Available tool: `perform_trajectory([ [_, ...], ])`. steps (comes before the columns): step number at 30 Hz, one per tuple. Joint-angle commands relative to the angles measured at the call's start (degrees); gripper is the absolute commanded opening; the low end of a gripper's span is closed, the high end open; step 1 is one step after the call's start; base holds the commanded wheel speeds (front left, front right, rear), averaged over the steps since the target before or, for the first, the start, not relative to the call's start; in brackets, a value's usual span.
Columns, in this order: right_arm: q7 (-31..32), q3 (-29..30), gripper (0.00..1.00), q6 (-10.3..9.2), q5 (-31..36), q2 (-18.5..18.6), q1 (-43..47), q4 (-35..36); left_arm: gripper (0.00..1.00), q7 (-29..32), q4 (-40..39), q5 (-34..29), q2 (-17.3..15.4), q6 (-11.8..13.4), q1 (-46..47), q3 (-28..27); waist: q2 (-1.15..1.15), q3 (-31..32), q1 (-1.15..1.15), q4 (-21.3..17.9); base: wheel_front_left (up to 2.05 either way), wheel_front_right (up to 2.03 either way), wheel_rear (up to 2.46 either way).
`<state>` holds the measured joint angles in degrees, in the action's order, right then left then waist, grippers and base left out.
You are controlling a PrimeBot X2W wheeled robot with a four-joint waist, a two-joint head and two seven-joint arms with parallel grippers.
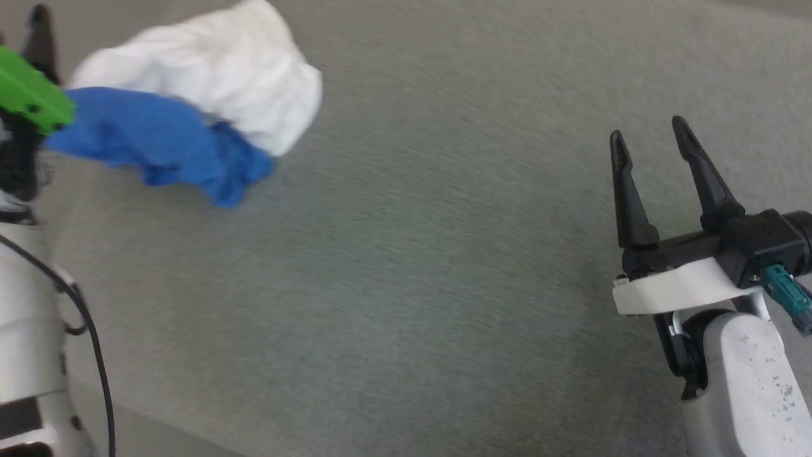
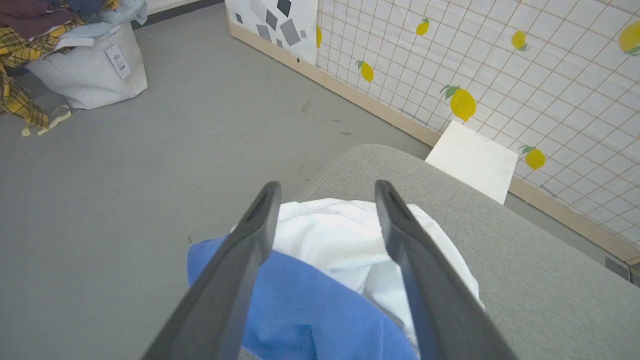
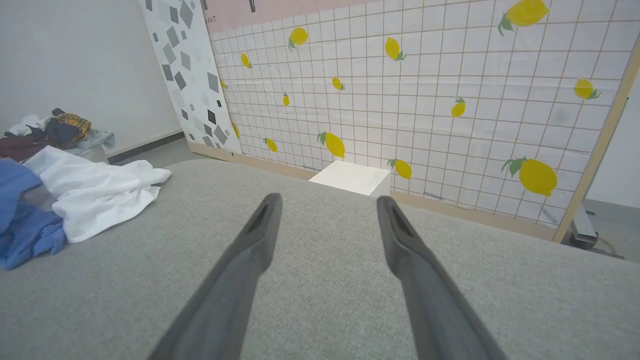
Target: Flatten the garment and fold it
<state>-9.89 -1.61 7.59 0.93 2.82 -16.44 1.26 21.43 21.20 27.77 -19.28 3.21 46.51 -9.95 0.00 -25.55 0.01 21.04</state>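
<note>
The garment (image 1: 209,89) is lying crumpled at the far left of the grey fabric surface (image 1: 412,266), its white body bunched beside a blue sleeve. The left gripper (image 2: 327,186) is hovering over this heap with its fingers spread wide, gripping nothing; contact cannot be determined. The right gripper (image 1: 647,129) is hovering well apart at the near right, jaws equally wide and holding nothing.
</note>
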Motion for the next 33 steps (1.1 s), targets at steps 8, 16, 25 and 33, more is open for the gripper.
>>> perform_trajectory([
  [8,-2.78,-0.81,1.00,-0.10,-1.80,0.06,-2.99,-2.72,1.00,19.09,-0.52,3.51,-4.07,6.37,-3.03,-2.56,0.00,-15.47,-0.01,-15.55,0.00,0.00,0.00],
  [16,-4.16,-0.60,1.00,-0.10,-2.83,0.06,-3.51,-5.63,0.00,33.38,-5.20,4.62,-4.51,9.75,-11.71,-1.13,0.00,-11.18,-0.01,-15.47,0.00,0.00,0.00],
  [25,-4.88,-0.46,1.00,-0.10,-4.91,0.06,-0.75,-9.16,0.00,12.10,-10.42,-1.12,-9.08,1.62,-10.80,-1.15,0.00,0.77,-0.01,-15.49,0.00,0.00,0.00],
  [33,-5.07,1.38,1.00,-0.10,-6.93,0.06,4.73,-11.46,0.00,-7.31,-9.87,-10.13,-12.54,-4.23,-3.61,5.33,0.00,12.22,-0.01,-18.10,0.00,0.00,0.00],
])
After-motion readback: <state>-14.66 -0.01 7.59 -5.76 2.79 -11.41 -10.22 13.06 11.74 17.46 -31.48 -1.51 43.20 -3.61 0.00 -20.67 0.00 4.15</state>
